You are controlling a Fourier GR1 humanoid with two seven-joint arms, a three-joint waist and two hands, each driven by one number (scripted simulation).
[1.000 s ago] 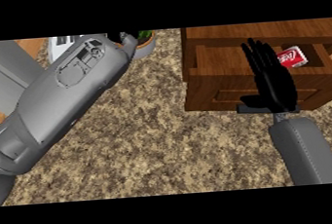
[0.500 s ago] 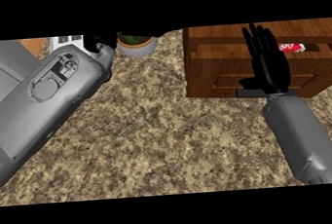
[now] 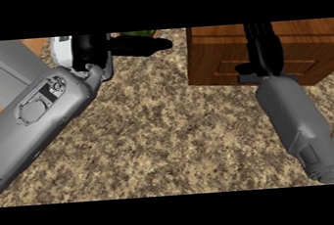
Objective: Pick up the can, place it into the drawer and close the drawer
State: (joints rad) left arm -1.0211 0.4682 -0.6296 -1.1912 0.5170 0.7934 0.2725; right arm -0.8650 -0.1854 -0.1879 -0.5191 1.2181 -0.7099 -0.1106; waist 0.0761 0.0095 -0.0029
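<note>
The wooden drawer unit (image 3: 307, 50) stands at the top right of the head view, its panelled front facing me. The can does not show anywhere. My right hand (image 3: 262, 46) lies flat against the drawer's front, fingers straight and pointing away from me, holding nothing. Its grey forearm (image 3: 297, 120) runs down to the lower right. At the top left my left hand (image 3: 92, 47) is raised, its fingers (image 3: 142, 46) stretched out to the right and empty.
The speckled brown counter (image 3: 164, 134) fills the middle. My big left forearm (image 3: 39, 113) covers the left side. A green object (image 3: 137, 34) and a white one (image 3: 62, 50) sit at the top edge beside the left hand.
The drawer's open inside and the red can in it have gone out of sight; only the front panel shows now. My right hand has followed the drawer front away from me.
</note>
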